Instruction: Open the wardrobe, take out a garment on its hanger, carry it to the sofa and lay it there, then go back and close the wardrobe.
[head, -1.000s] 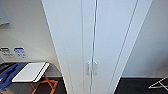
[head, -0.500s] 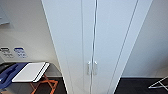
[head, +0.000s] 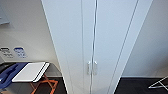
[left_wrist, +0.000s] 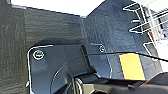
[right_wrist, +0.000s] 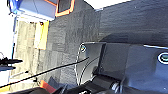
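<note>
The wardrobe (head: 107, 37) stands straight ahead in the head view, tall and white. Both of its doors are shut, with a thin seam between them. Two small white handles (head: 88, 68) (head: 95, 68) sit side by side at mid-height on either side of that seam. The shut doors hide the inside, so the garment and the hanger are hidden. The sofa is hidden from me too. Both wrist views look down on dark carpet (left_wrist: 50, 27) (right_wrist: 75, 37) and on my own dark base.
Left of the wardrobe stands a small table (head: 30, 71) with a white top and orange legs (head: 47, 85), with something blue (head: 10, 72) beside it. A white wire rack (head: 158, 83) (left_wrist: 147, 20) stands low on the right. The floor is dark carpet.
</note>
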